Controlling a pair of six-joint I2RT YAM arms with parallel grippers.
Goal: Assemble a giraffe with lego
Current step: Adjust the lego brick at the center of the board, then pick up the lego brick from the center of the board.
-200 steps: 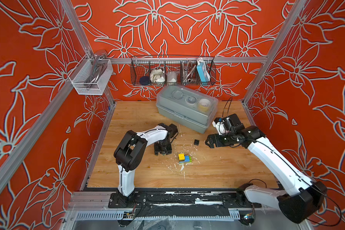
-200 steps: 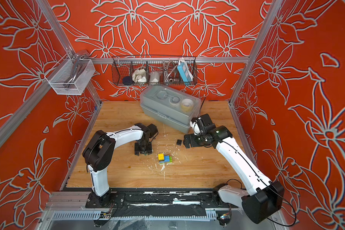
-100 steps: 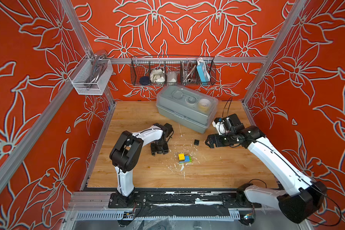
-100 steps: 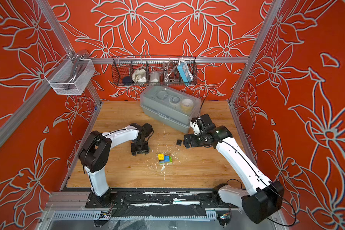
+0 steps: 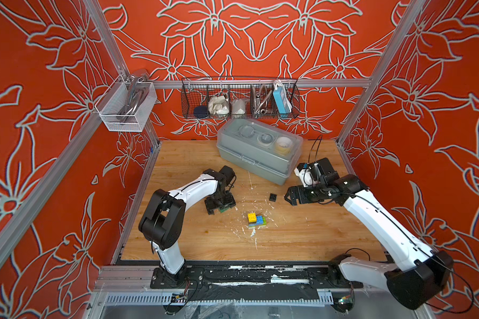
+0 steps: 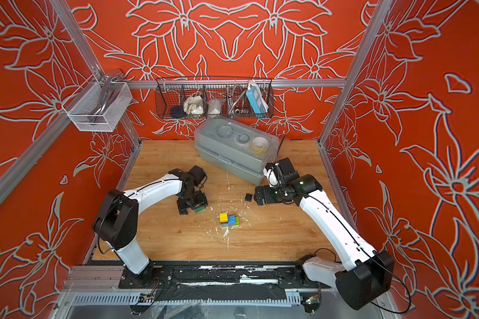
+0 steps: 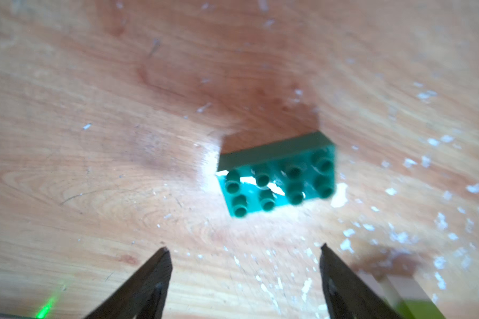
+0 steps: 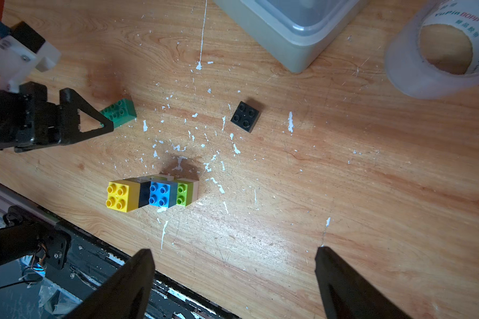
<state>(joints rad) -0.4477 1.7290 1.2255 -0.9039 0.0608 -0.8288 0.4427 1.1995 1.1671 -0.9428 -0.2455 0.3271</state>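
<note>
The left gripper (image 7: 243, 247) stood wide and empty just beside the long dark green plastic brick (image 7: 277, 176). The right gripper (image 8: 233, 254) gaped empty too; the part-built multicoloured brick giraffe (image 5: 256, 219) lay mid-frame in both top views.

In both top views the part-built giraffe (image 5: 256, 220) sits mid-table (image 5: 302, 240). The long brick (image 5: 224, 210) lies to its left, at the left gripper (image 5: 220, 206). The square brick (image 5: 273, 197) lies behind it, just beside the right gripper (image 5: 289, 196). The lidded box (image 5: 257, 157) sits farther back.
</note>
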